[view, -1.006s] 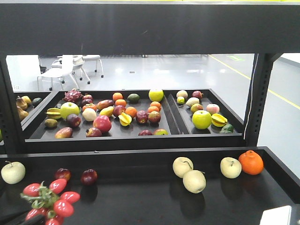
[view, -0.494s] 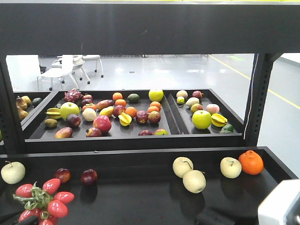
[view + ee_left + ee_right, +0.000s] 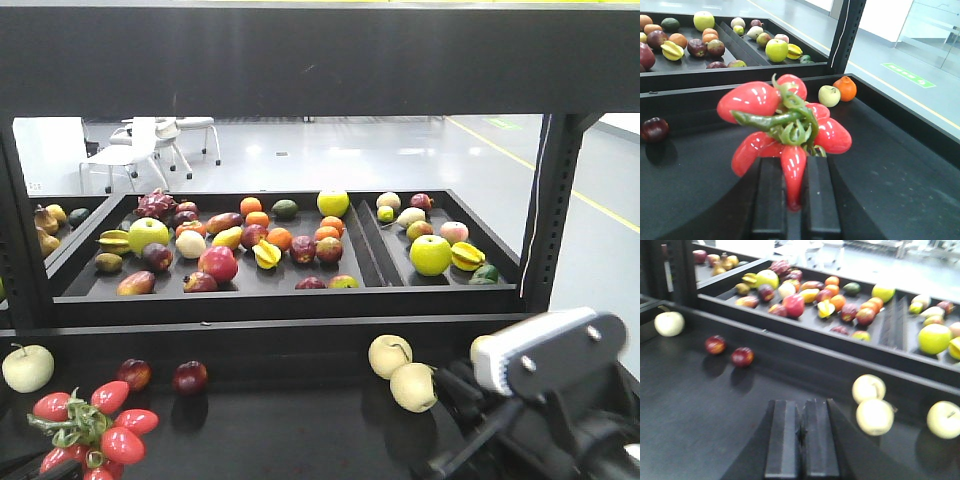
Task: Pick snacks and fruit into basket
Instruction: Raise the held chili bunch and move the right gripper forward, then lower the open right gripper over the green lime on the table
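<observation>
Left gripper (image 3: 792, 175) clamped on one lobe of red cluster (image 3: 785, 120). Right gripper (image 3: 801, 407) pinched shut, empty. Basket and snacks unseen. Likeliest green fruit (image 3: 430, 255) sits in the tray beyond the cluster. It looks glossy and slippery; grip across its widest girth.

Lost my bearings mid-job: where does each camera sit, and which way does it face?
Exterior front-facing: behind the arms, looking forward over the near black tray to the far fruit trays; the right arm fills the lower right.
Left wrist: on the left arm, looking along the left gripper, shut on a red tomato bunch.
Right wrist: on the right arm, looking along the shut, empty right gripper towards two pale fruits.
Shared: the tomato bunch shows in exterior and left wrist; the pale fruits in exterior and right wrist.
</observation>
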You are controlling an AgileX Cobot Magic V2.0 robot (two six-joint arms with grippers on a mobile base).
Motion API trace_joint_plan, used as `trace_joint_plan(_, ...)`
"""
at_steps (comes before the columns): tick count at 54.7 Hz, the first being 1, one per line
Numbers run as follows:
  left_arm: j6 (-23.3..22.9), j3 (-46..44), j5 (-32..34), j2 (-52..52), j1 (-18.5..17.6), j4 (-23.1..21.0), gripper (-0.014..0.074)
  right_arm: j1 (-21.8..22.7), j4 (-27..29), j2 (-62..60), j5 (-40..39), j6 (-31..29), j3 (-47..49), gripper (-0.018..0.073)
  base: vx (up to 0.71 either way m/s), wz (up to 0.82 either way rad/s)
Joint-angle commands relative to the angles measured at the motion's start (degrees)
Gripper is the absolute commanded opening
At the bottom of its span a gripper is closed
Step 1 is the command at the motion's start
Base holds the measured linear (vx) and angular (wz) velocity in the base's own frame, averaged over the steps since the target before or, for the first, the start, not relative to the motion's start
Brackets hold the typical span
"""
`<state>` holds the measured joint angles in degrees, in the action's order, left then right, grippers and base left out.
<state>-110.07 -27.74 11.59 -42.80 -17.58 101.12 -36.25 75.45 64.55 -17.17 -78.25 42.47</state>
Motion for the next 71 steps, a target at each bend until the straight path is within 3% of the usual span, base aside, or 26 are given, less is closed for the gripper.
trace_joint_plan(1,0.05,-1.62,-1.15,0.39,-0.23,2.82,0.0003,0.18,-1.92,1.58,-2.97,-0.85,4.51,0.0190,0.00,0.00)
trace_joint_plan(15,0.05,-1.62,-1.15,0.39,-0.23,2.82,0.0003,0.18,-0.70,8.77,-6.46,-0.93,10.48,0.0298,0.00,0.00)
trace_joint_plan(27,0.05,-1.62,-1.15,0.39,-0.23,2.82,0.0003,0.22,-0.63,13.76,-8.00,-1.34,13.01,0.0308,0.00,0.00)
trace_joint_plan(32,0.05,-1.62,-1.15,0.39,-0.23,2.82,0.0003,2.48,1.90,15.26,-8.35,-0.97,13.01,0.0308,0.00,0.00)
trace_joint_plan(38,0.05,-1.62,-1.15,0.39,-0.23,2.82,0.0003,8.38,5.49,16.44,-1.38,0.86,13.01,0.0308,0.00,0.00)
trace_joint_plan(46,0.05,-1.62,-1.15,0.39,-0.23,2.82,0.0003,18.84,5.80,18.45,15.61,5.45,13.05,0.0314,0.00,0.00)
trace_joint_plan(54,0.05,-1.62,-1.15,0.39,-0.23,2.82,0.0003,26.29,6.90,21.53,27.81,5.82,13.05,0.0337,0.00,0.00)
trace_joint_plan(64,0.05,-1.62,-1.15,0.39,-0.23,2.82,0.0003,28.85,8.78,27.32,38.24,5.82,17.15,0.0403,0.00,0.00)
trace_joint_plan(71,0.05,-1.62,-1.15,0.39,-0.23,2.82,0.0003,28.66,8.78,31.12,39.11,6.79,21.15,0.0438,0.00,0.00)
